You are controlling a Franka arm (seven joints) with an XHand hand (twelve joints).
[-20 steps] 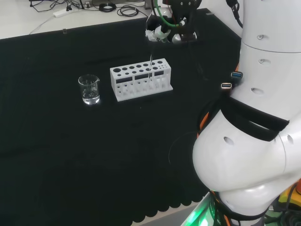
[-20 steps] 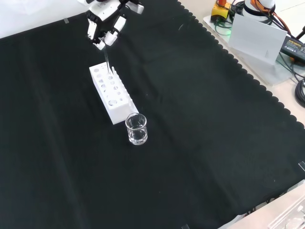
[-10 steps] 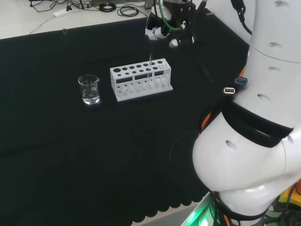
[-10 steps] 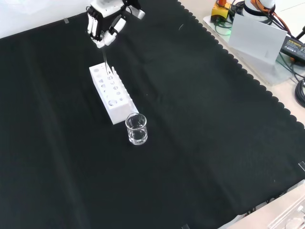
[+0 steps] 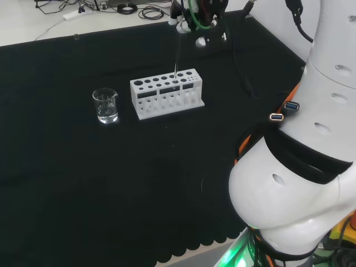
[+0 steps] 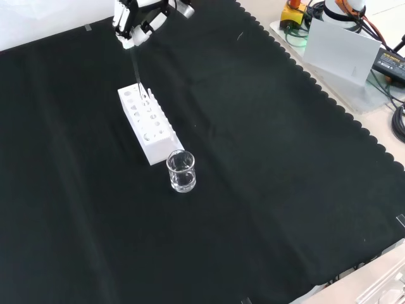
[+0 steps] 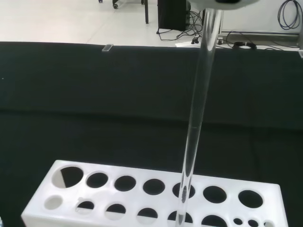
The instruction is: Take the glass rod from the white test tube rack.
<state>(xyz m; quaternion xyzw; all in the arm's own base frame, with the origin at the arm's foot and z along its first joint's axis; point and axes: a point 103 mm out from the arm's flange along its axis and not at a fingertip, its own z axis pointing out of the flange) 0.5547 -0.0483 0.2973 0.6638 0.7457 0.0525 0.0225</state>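
hand: up at the top edge of the front view [image 6: 140,18], fingers curled in, pinching the top end of the glass rod; in the head view it sits above the far side of the rack [image 5: 192,16]
glass rod: [image 6: 136,73] thin clear rod, hangs down from the hand, near upright with a slight tilt; in the wrist view [image 7: 199,113] its lower end is down inside a hole of the rack's front row, so it is not clear of the rack yet
test tube rack: white [image 6: 147,123], stands on the surface, two rows of round holes on top, some smaller holes at one end [image 7: 156,191]; in the head view [image 5: 167,94] the rod enters it toward its right end
beaker: small clear glass beaker [image 6: 181,171], just beside the near end of the rack in the front view, not touching it; left of the rack in the head view [image 5: 105,105]; whether it holds liquid, cannot tell
surface: black cloth [image 6: 272,190], scalloped edge on the right of the front view
arm: big white links on the right of the head view [image 5: 300,183]
clutter: cables and boxes off the cloth at the front view's top right [image 6: 354,38]
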